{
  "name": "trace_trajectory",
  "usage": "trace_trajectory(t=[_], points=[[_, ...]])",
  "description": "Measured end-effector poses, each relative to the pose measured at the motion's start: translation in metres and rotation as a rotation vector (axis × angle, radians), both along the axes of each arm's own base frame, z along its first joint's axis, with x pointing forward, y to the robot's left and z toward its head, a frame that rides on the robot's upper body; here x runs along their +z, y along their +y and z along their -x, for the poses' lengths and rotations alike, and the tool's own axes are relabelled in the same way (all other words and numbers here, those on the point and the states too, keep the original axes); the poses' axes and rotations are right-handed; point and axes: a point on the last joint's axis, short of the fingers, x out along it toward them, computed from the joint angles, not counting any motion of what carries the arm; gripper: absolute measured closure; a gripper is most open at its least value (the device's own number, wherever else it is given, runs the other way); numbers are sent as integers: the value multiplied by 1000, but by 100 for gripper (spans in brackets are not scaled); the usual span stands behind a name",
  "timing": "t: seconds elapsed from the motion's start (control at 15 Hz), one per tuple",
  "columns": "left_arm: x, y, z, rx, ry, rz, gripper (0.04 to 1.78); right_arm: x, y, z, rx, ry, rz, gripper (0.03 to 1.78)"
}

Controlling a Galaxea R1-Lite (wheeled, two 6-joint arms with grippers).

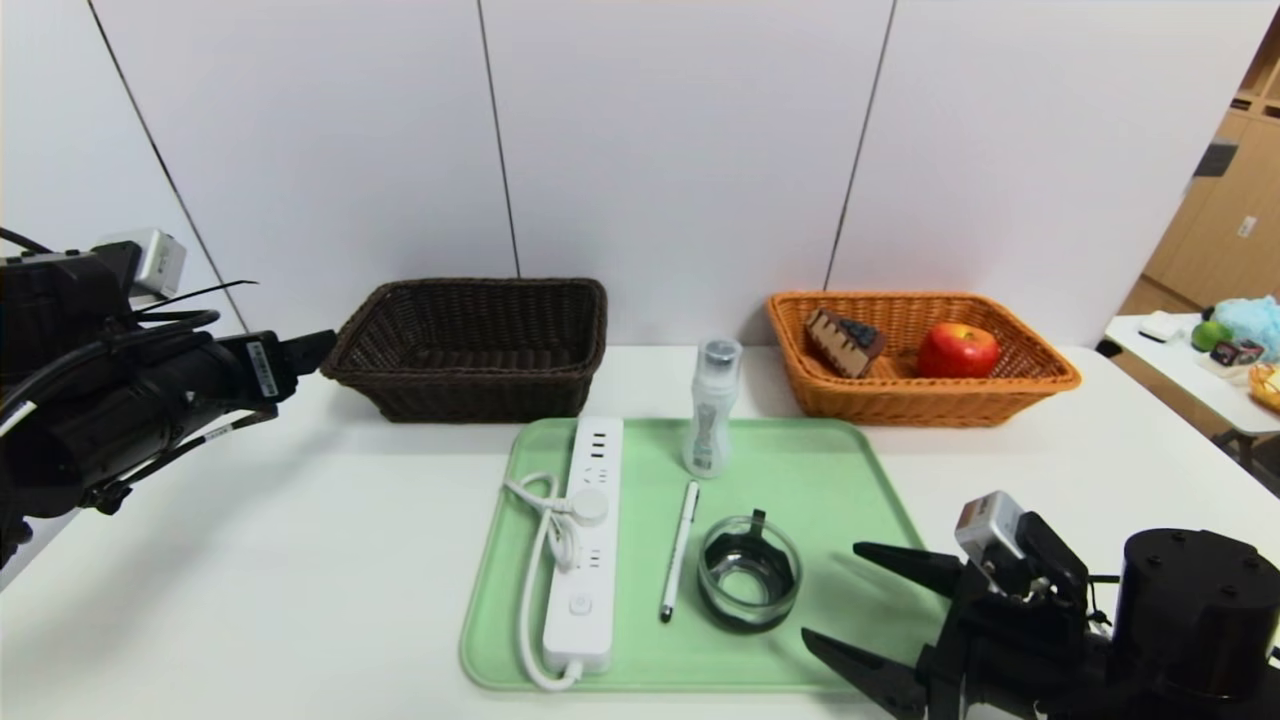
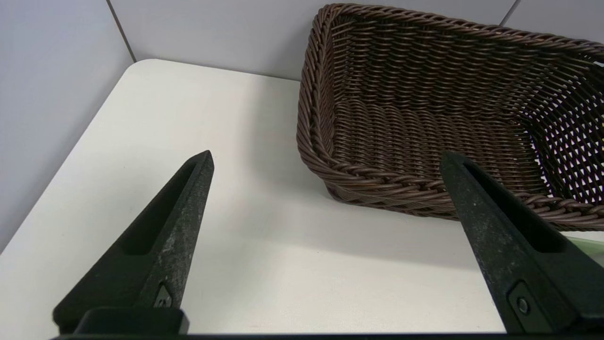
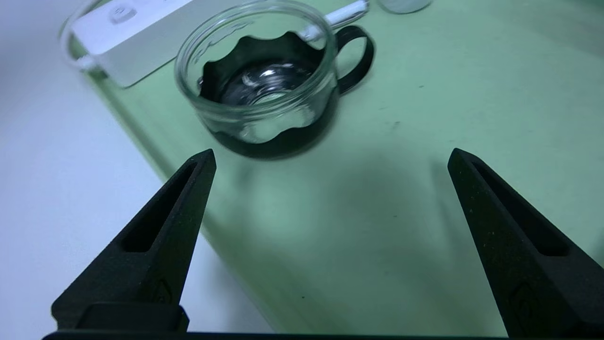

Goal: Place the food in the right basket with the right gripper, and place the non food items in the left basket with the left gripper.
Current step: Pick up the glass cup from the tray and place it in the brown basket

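black and angular, the right gripper [image 1: 860, 600] sits at the lower right of the head view, its arm reaching in from the bottom right corner and its two pointed fingers spread wide toward the left, over the near right corner of the green tray [image 1: 840, 480]. nothing is between them. in the right wrist view the fingers [image 3: 160, 236] frame bare green tray, with the glass dish [image 3: 264, 89] a little beyond the tips.

on the tray, nearest the camera, the glass dish [image 1: 750, 572] with its dark holder stands right of centre. just left of it lies the slim white pen [image 1: 680, 550], pointing away from the camera. further left is the long white power strip [image 1: 588, 540], running near to far, its cord [image 1: 540, 560] looped along its left side. toward the tray's far edge the clear bottle [image 1: 712, 405] stands upright.

at mid left of the frame the left gripper [image 1: 310, 348] is held level above the table [image 1: 250, 560], its arm stretching in from the left edge, tip close to the left end of the dark brown basket [image 1: 470, 345]. the left wrist view shows its fingers [image 2: 165, 236] wide apart and holding nothing, the brown basket [image 2: 448, 113] ahead with no item visible inside.

in the upper right, behind the tray, the orange basket [image 1: 920, 390] holds the cake wedge [image 1: 845, 342] on its left and the apple [image 1: 958, 350] to the right of it.
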Motion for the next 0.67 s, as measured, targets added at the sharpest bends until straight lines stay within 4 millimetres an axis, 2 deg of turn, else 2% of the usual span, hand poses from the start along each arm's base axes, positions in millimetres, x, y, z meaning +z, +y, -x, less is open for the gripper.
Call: trace_trajectory(t=[0.2,0.67], points=[[-1,0,-3,0,2,-1,13,-8,4,-6,64,-9,36,12],[-5,0,-10,-2,-23,-11,13,-16,28,-49,78,-68,23,12]])
